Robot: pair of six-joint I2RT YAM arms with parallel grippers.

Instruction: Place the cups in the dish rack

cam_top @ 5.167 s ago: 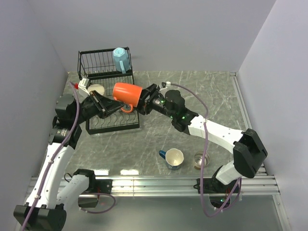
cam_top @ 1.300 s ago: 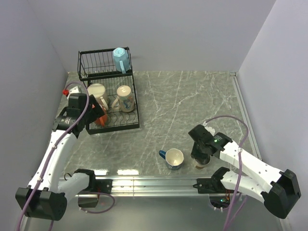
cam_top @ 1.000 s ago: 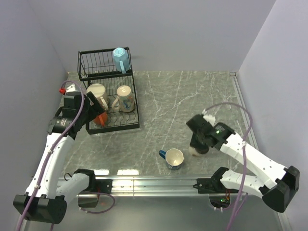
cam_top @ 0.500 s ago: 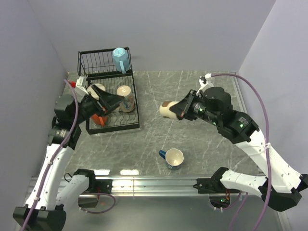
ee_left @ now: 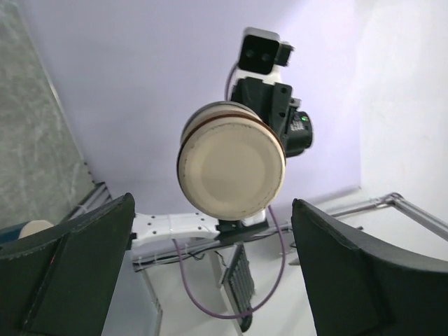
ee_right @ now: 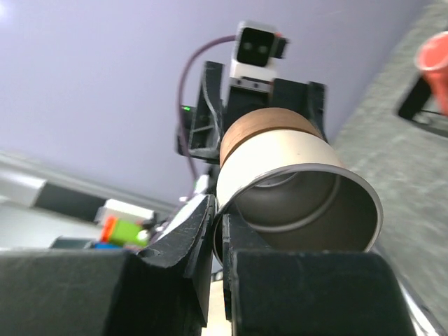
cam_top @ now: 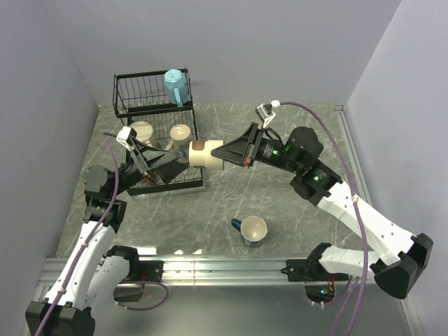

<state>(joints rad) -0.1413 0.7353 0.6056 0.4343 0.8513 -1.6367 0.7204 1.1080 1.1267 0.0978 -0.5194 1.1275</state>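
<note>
Swung leftward from mid-worktop, the right gripper (cam_top: 226,155) now holds the cream cup (cam_top: 204,154) level in the air just beside the black wire dish rack (cam_top: 158,185), clenched on its thin rim. A brown band rings the cup's flat round base; its inside is dull grey metal. Facing that base, the left gripper (cam_top: 171,162) stands spread wide, above the marbled grey worktop (cam_top: 231,126).

A cream cup (cam_top: 205,154) is ringed with a brown band near its base, and its inside is seen as dull silver-grey in the right wrist view. The dish rack (cam_top: 150,110) is made of black wire, with a light blue mug (cam_top: 175,85) in it. A dark blue mug (cam_top: 252,230) – cream inside – is seen on the table (cam_top: 231,196), which is grey and veined in white like marble. The walls (cam_top: 280,49) are coloured pale lavender.
</note>
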